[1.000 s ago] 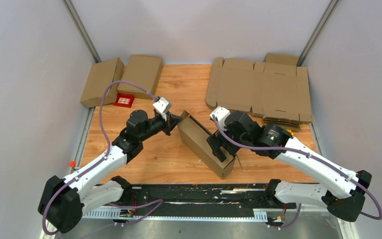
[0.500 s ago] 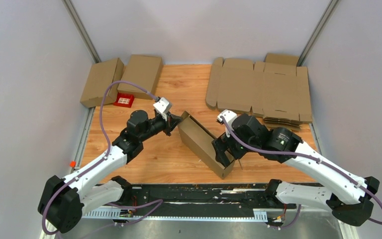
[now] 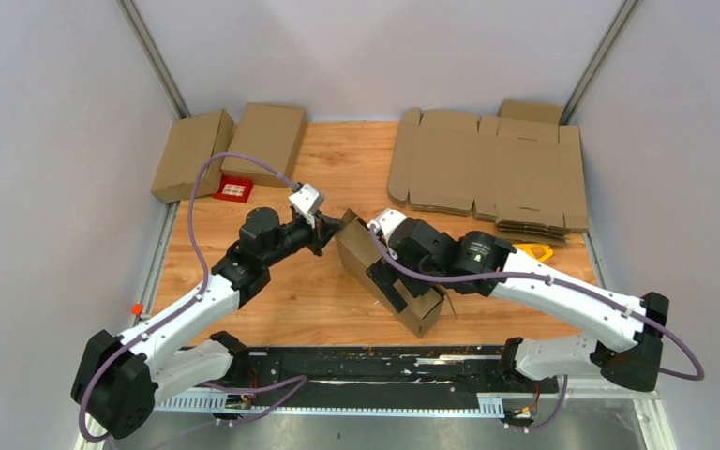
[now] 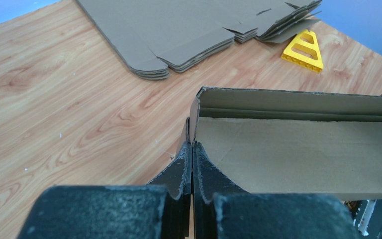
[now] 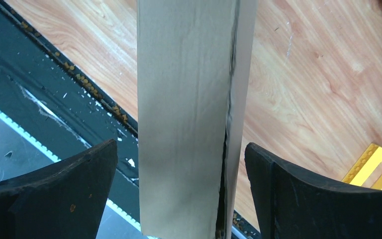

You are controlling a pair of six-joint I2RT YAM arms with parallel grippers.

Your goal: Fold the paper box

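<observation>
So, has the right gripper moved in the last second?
Yes. The right gripper shifted left, away from the flat cardboard stack, and now straddles the box.

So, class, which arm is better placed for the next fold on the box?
Right, probably: the right gripper is open, straddling the cardboard box, while the left gripper is shut on its corner, anchoring it.

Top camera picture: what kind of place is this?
Probably a robot practice workbench, not a home: two robot arms mounted at a wooden table, a stack of flat cardboard blanks, and plain grey walls around it.
</observation>
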